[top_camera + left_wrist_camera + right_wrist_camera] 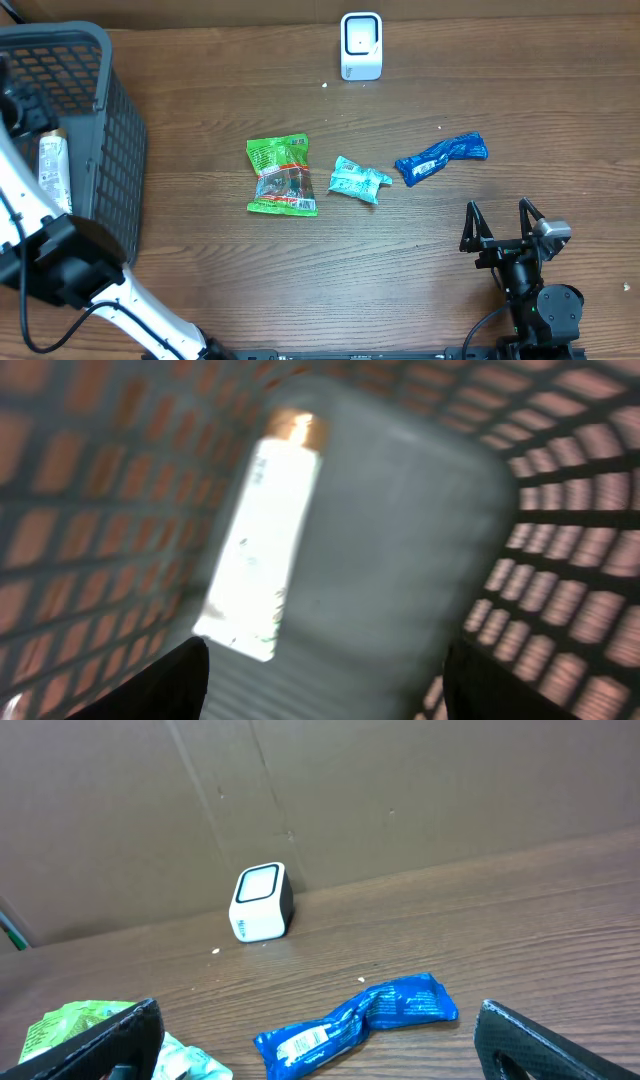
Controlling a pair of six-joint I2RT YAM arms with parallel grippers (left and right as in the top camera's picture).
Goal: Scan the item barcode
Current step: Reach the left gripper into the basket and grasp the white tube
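Green packet point(281, 176), teal packet point(358, 181), blue wrapper point(440, 158), white scanner point(361, 46)

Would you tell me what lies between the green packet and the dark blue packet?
A small teal packet, lying between the green packet and the dark blue packet, as the overhead view shows.

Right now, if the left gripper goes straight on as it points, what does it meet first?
Probably the floor of the grey plastic mesh basket, just right of the flat white packet. The open left gripper hangs above; blur hides depth, so the packet's edge could come first.
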